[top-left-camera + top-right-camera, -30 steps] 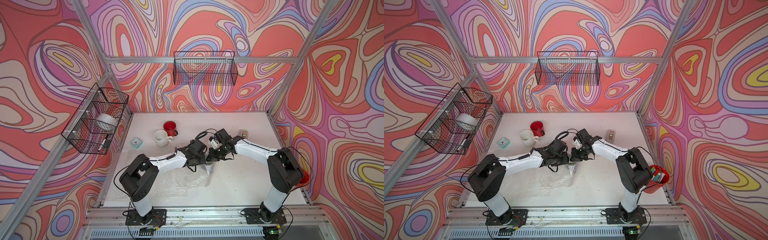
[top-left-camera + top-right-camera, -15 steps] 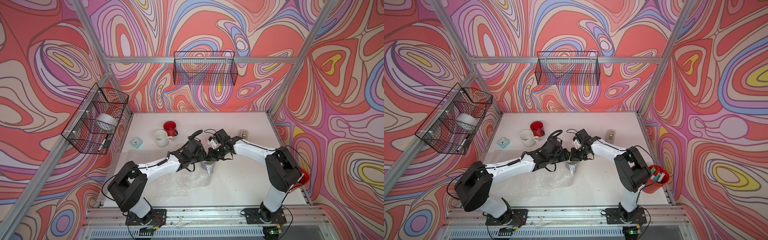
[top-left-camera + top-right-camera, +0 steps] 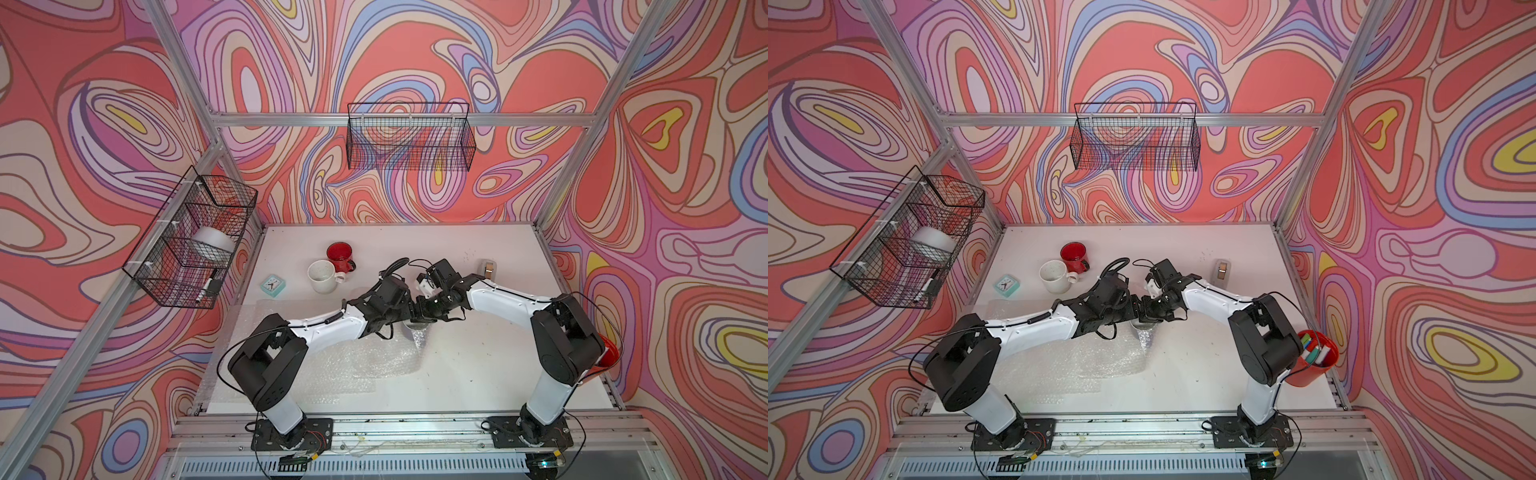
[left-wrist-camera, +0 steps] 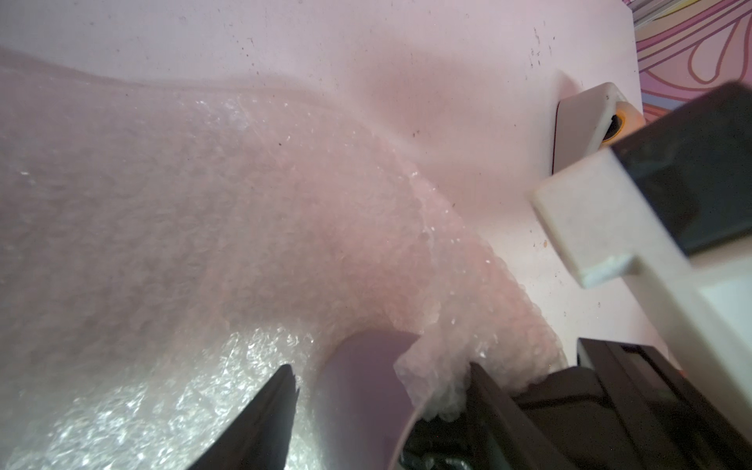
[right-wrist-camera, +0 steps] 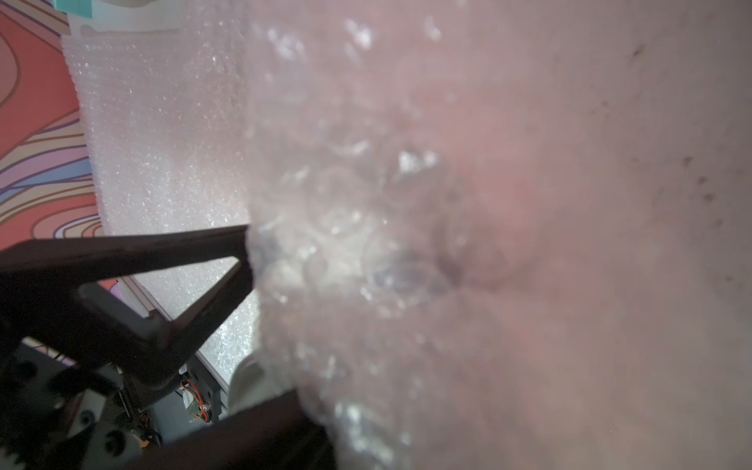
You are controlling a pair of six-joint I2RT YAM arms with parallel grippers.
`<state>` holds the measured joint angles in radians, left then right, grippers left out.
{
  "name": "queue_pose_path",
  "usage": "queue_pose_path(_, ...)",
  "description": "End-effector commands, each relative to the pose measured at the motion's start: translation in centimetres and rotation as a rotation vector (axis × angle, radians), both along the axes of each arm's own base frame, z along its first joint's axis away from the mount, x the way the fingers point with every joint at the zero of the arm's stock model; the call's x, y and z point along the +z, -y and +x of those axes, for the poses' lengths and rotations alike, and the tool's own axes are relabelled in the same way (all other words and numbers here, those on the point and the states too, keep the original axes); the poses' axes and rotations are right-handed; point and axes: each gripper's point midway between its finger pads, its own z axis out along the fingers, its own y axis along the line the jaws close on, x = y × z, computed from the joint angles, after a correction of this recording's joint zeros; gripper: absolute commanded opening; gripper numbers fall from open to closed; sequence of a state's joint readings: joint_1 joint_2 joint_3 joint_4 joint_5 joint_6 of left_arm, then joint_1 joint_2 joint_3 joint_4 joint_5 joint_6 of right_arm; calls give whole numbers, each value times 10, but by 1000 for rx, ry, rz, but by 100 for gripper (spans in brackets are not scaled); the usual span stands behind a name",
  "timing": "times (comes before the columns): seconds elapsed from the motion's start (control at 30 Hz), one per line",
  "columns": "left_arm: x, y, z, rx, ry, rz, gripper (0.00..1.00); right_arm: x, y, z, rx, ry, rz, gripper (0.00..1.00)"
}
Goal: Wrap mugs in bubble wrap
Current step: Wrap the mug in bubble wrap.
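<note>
Between the spread fingers (image 4: 276, 411) of the left gripper (image 4: 380, 368), a lavender mug (image 4: 362, 390) is shown plainly by the left wrist view alone. A gap is seen between the mug and one finger, and wrap (image 4: 244, 228) is draped over its far side. A fold of that wrap (image 5: 346, 252) is pinched by the right gripper (image 5: 276, 321). Its jaws are pressed together on it, as is shown close up in the right wrist view, where the mug is hidden. In both top views the grippers are seen meeting at mid-table (image 3: 478, 374), and only a grey sliver of the mug (image 3: 413, 328) (image 3: 1142, 326) is exposed beneath them. The sheet (image 3: 1084, 357) is spread toward the left arm's base. Just beyond its far edge, a white mug (image 3: 322, 275), a red mug (image 3: 340, 254) and a clock (image 3: 273, 285) are seen.
</note>
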<state>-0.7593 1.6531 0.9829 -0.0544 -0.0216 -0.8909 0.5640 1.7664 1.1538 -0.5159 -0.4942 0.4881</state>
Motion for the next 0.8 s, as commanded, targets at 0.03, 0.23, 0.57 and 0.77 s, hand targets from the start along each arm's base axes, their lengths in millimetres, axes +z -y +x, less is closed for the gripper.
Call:
queue_pose_path(0.03, -19, -8, -3, 24, -48, 37, 67, 18, 1, -8, 0, 39, 29, 16)
queue_pose_path(0.23, -24, -12, -8, 27, -54, 40, 66, 54, 7, -8, -16, 153, 62, 29)
queue_pose_path(0.57, -20, -11, -9, 20, -48, 27, 65, 66, 71, 22, -201, 338, -263, 42)
queue_pose_path(0.77, -17, -10, -9, 11, -48, 28, 65, 41, 64, 27, -135, 275, -321, 56)
